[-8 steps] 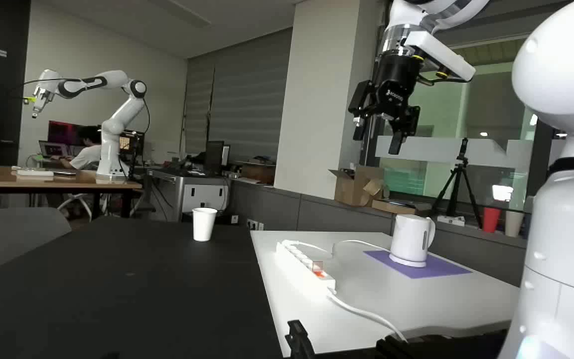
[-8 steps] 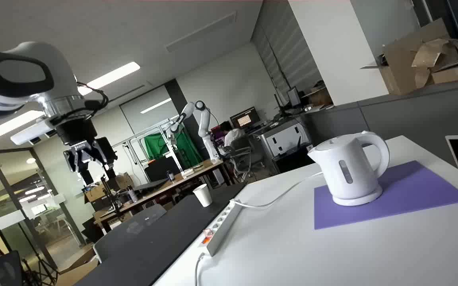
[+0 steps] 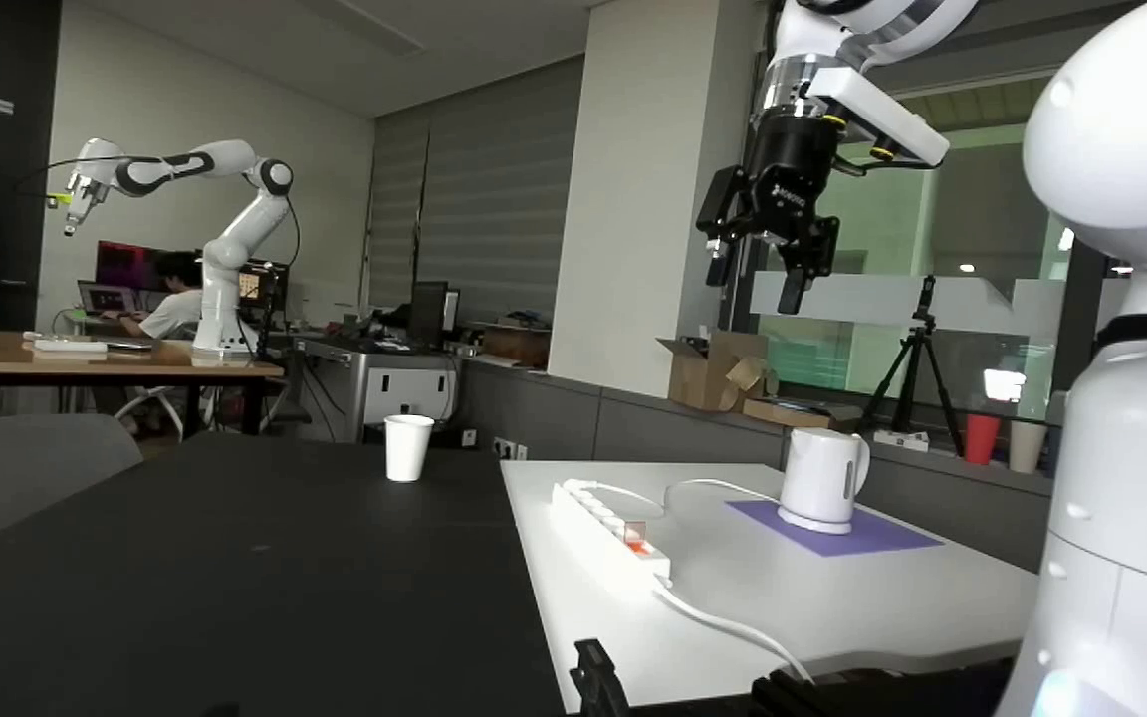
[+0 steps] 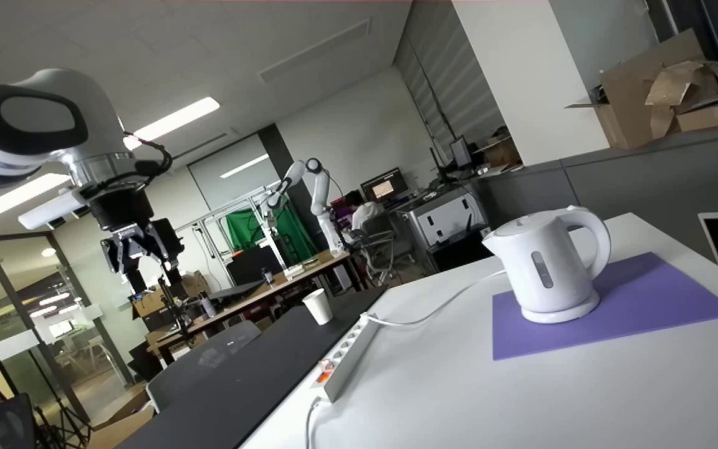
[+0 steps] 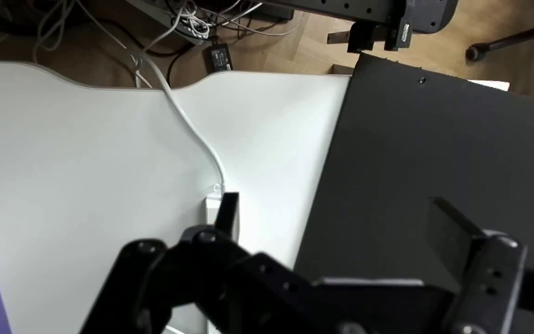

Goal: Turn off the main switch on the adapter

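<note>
The adapter, a long white power strip (image 3: 588, 528), lies on the white table in both exterior views (image 4: 351, 352). Its near end shows in the wrist view (image 5: 212, 211), mostly behind a finger. The main switch is a red-orange mark near the cable end (image 3: 638, 547), also seen in an exterior view (image 4: 324, 376). A small clear pinkish piece stands beside it. In the wrist view the switch is almost wholly hidden by the finger. My gripper (image 3: 755, 283) is open and empty, high above the tables in both exterior views (image 4: 156, 282). In the wrist view its fingers (image 5: 334, 204) are wide apart.
A white kettle (image 3: 818, 480) stands on a purple mat (image 4: 652, 305) on the white table. A white cable runs between strip and kettle. A black table (image 5: 457, 139) adjoins the white one and bears a white cup (image 3: 406, 448). The strip's cable (image 5: 188, 123) crosses the table edge.
My gripper has come down very slightly, still open. The adapter, kettle and cup have not moved.
</note>
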`<state>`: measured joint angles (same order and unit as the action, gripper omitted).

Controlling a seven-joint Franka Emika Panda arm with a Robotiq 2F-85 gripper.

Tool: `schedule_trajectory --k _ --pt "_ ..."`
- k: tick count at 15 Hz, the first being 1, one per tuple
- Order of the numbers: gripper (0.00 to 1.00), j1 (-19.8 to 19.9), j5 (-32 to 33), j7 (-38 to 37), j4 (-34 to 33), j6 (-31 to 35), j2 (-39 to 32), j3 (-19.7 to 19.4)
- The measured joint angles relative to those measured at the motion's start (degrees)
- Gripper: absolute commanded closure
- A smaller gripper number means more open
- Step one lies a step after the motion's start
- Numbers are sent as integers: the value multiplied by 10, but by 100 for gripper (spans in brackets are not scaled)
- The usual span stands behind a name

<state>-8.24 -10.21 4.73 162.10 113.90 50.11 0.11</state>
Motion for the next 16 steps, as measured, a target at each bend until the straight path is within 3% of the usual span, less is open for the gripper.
schedule_trajectory --k 6,9,10,11,16 --pt "0 0 0 2 -3 1 -2 0" --pt "0 13 4 18 -12 63 -31 -4" --pt "25 19 8 26 -16 100 -52 -8" --pt "27 26 14 35 -20 144 -78 -13" --pt "62 46 24 53 -47 361 -257 -34"
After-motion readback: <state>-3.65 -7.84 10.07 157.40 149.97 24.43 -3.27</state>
